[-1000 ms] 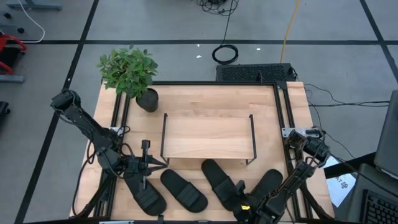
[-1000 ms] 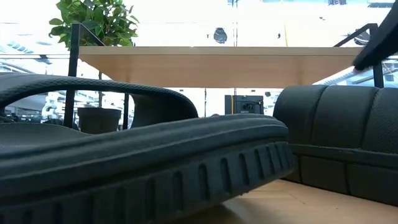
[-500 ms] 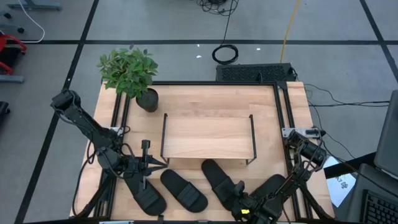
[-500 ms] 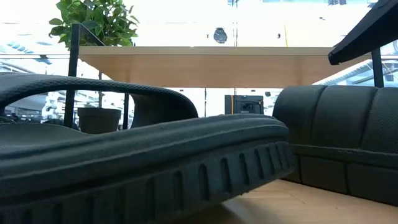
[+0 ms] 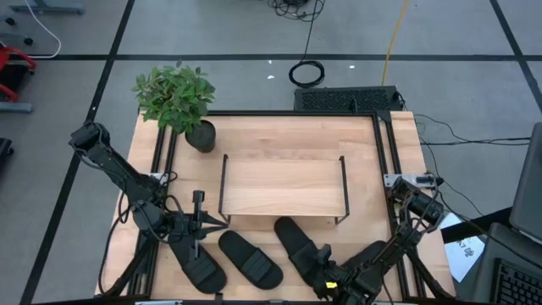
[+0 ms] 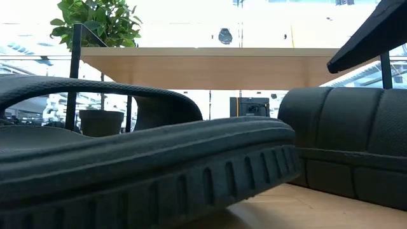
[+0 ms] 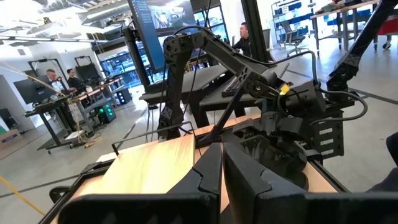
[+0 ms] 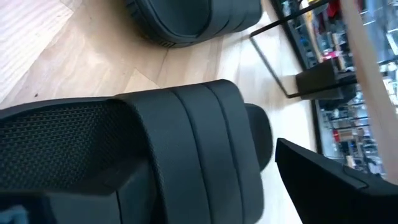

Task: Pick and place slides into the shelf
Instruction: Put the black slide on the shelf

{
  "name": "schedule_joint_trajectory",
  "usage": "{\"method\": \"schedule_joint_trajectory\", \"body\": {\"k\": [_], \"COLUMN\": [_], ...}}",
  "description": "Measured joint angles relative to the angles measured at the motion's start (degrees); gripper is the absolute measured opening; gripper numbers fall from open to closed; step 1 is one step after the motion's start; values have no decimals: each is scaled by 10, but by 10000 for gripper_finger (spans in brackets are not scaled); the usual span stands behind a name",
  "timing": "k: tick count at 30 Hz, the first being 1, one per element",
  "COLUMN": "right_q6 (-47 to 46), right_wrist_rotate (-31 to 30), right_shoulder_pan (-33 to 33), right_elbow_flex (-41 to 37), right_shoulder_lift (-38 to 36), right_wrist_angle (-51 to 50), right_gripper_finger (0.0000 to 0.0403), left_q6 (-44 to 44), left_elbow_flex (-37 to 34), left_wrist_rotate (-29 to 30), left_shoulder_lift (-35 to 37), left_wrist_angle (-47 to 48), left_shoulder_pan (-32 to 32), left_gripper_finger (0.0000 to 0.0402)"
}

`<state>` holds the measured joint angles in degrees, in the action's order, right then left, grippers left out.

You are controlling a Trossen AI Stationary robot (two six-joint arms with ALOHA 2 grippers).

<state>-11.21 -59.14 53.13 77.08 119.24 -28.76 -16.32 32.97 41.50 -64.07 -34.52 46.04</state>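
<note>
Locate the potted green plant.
In the high view, the potted green plant stands at the table's far left corner, just beyond the light-wood shelf.

Both arms are dark, built of slim black links joined by rounded, bulkier joint housings. The left arm (image 5: 118,174) has a knob-like shoulder joint and ends in the left gripper (image 5: 200,225), a thin black bar with two flat, tapered fingers (image 7: 208,180) of matte black. The right arm (image 5: 406,233) carries loose black cables along its links, a small yellow mark (image 5: 331,285) near the wrist, and a boxy ribbed black housing (image 7: 323,134) by the right gripper (image 5: 326,275)
</note>
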Motion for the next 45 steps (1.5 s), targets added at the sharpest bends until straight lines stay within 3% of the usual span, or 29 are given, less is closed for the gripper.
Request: {"method": "schedule_joint_trajectory", "body": {"k": [5, 17, 29, 45], "right_q6": [-1, 51, 63, 65], "right_wrist_rotate": [41, 36, 36, 32], "right_shoulder_pan": [-4, 12, 15, 47], "right_elbow_flex": [0, 0, 0, 0], "right_shoulder_lift": [0, 0, -3, -68], "right_wrist_angle": [8, 30, 38, 50], "right_gripper_finger": [240, 16, 6, 1], "left_q6": [0, 0, 0, 0], "left_elbow_flex": [0, 0, 0, 0], "left_wrist_rotate": [0, 0, 0, 0], "left_shoulder_lift": [0, 0, 0, 0], "left_wrist_angle": [0, 0, 0, 0], "left_shoulder_pan": [0, 0, 0, 0], "left_gripper_finger": [21, 21, 21, 21]}}
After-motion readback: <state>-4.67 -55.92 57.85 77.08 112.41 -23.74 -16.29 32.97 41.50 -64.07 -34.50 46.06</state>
